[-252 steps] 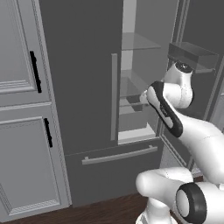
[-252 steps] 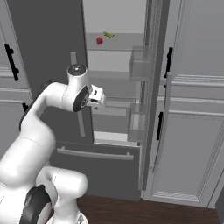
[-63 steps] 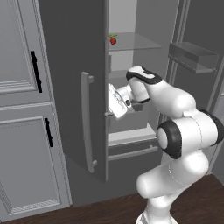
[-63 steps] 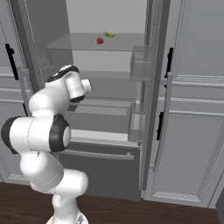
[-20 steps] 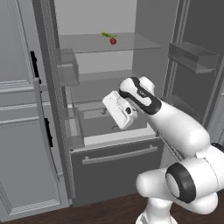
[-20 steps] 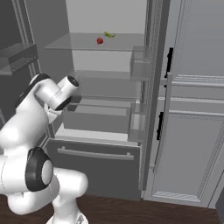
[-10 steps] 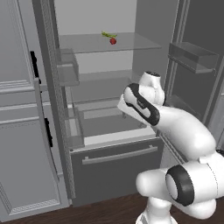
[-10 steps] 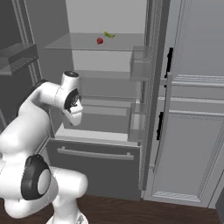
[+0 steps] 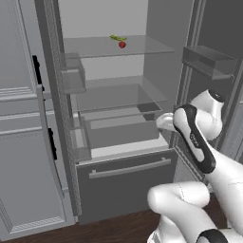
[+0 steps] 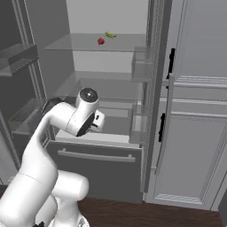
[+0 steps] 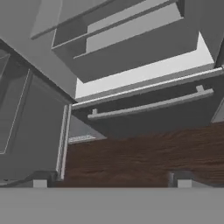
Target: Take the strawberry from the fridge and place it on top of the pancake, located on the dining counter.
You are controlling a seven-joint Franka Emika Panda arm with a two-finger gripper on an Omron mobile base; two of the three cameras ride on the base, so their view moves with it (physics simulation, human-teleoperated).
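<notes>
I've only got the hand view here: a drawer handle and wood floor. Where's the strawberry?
Observer: The strawberry lies on the top glass shelf inside the fridge, toward the back.
Operator: Are the doors out of the way?
Observer: Yes, both upper doors stand swung wide open; one door's bar handle is off to the side of the opening.
Operator: How is the hand placed against that berry?
Observer: In the right base view the gripper is open and sits in front of the lower compartment, well below the berry's shelf, pointing downward.
</notes>
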